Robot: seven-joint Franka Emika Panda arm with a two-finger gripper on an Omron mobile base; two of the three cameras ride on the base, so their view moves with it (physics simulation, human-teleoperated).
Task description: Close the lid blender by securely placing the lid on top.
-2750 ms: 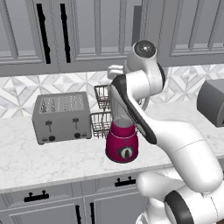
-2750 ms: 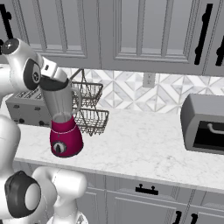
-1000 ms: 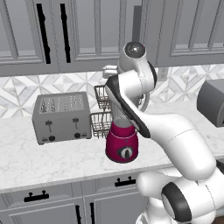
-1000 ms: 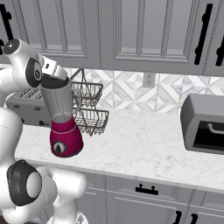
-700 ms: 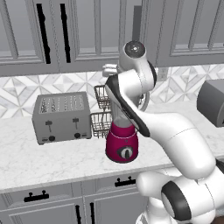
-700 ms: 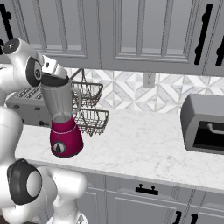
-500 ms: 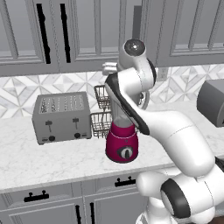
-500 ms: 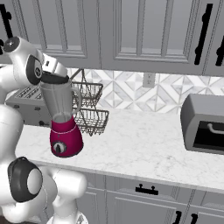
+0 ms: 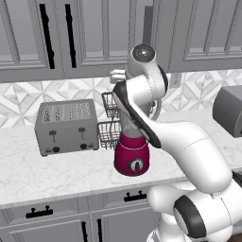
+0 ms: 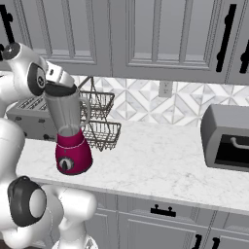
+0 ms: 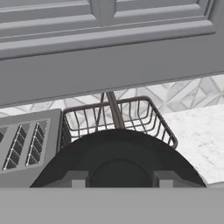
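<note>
Magenta-red base, clear jar: the blender (image 10: 71,133) stands on the marble counter (image 10: 160,168), just in front of the wire basket (image 10: 99,126) and beside the toaster (image 9: 66,126). The dark lid (image 10: 60,89) sits on the jar's mouth, gripper (image 10: 57,78) right above it; whether its fingers pinch it, I cannot tell.

Bare marbled white tabletop (image 10: 160,160) spans the right base view's middle; the two-tier wire basket (image 10: 99,119) and silver toaster (image 9: 66,126) crowd its left.

The marble counter (image 10: 160,168) carries blender (image 10: 72,141), toaster (image 9: 66,126), wire basket (image 10: 102,129).
</note>
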